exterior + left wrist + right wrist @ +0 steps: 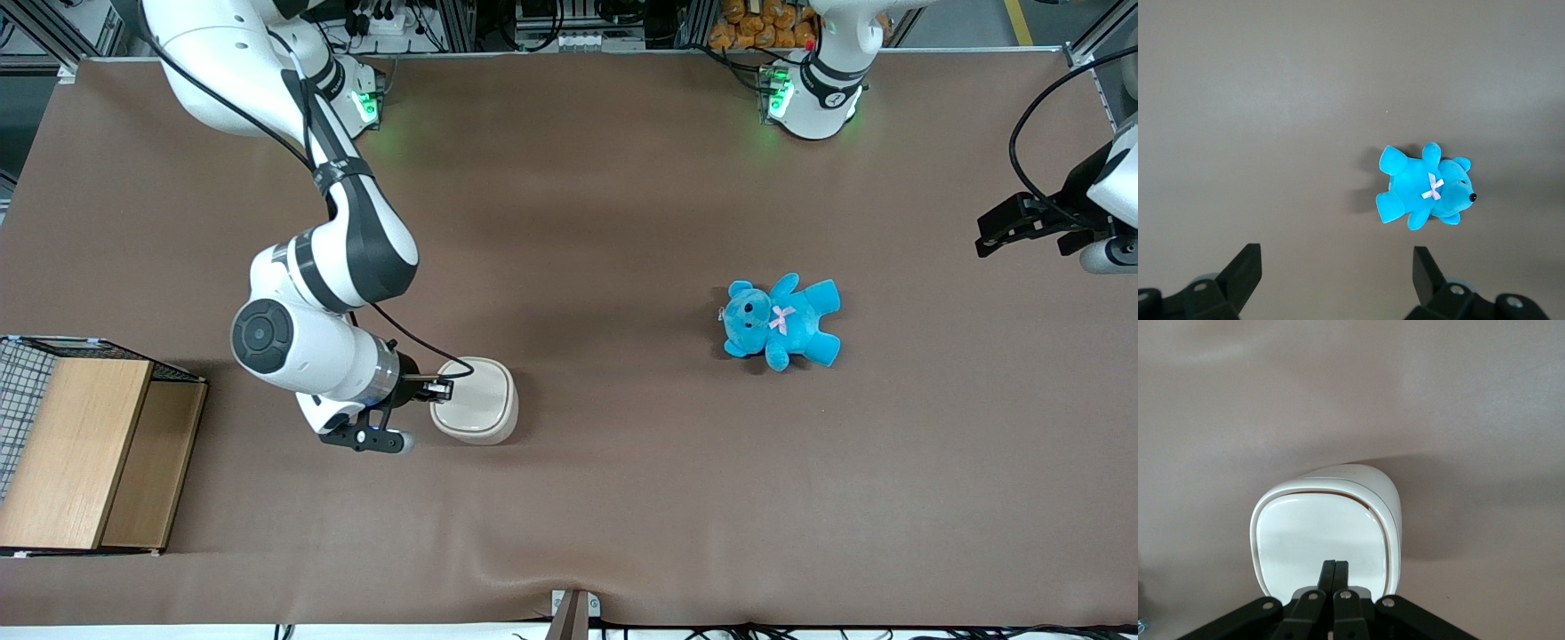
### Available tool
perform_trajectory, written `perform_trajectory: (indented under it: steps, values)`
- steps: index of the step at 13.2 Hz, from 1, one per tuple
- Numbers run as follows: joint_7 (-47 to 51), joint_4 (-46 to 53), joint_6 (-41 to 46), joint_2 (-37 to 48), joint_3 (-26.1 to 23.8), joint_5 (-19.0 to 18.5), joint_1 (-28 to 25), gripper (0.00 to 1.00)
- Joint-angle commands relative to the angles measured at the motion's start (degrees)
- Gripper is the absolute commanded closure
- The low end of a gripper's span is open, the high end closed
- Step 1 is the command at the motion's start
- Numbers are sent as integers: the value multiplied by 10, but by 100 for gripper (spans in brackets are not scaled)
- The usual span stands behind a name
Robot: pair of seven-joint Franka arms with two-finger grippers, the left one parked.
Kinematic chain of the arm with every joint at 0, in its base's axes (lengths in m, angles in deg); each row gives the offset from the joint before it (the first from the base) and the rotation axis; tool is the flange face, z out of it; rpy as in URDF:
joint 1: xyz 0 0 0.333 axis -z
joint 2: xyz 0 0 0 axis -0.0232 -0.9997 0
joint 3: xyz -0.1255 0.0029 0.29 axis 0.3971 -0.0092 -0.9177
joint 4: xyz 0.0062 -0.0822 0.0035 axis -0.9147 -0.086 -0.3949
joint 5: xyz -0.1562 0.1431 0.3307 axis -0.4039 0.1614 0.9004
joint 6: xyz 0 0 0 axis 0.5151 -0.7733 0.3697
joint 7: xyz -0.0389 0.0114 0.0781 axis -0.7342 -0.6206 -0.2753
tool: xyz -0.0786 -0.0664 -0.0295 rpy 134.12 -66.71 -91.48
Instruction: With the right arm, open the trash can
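The trash can is a small cream-white bin standing on the brown table toward the working arm's end. Its flip lid lies nearly flat, with a thin dark slit showing along one edge. My right gripper is shut, its two fingers pressed together with nothing between them. Its fingertips rest over the lid near the lid's edge closest to the wrist. In the front view the gripper reaches sideways onto the top of the can.
A blue teddy bear lies on the table toward the parked arm's end; it also shows in the left wrist view. A wooden box with wire mesh stands at the working arm's table edge, beside the arm's elbow.
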Motion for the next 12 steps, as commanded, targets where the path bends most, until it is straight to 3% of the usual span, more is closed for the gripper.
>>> perform_trajectory:
  steps: [1,8,12]
  values:
    - [7,14,4,-14,6,6,-11,100]
    - [7,11,5,-26,8,-39,-13,100]
    - [8,4,3,-31,9,-40,-14,100]
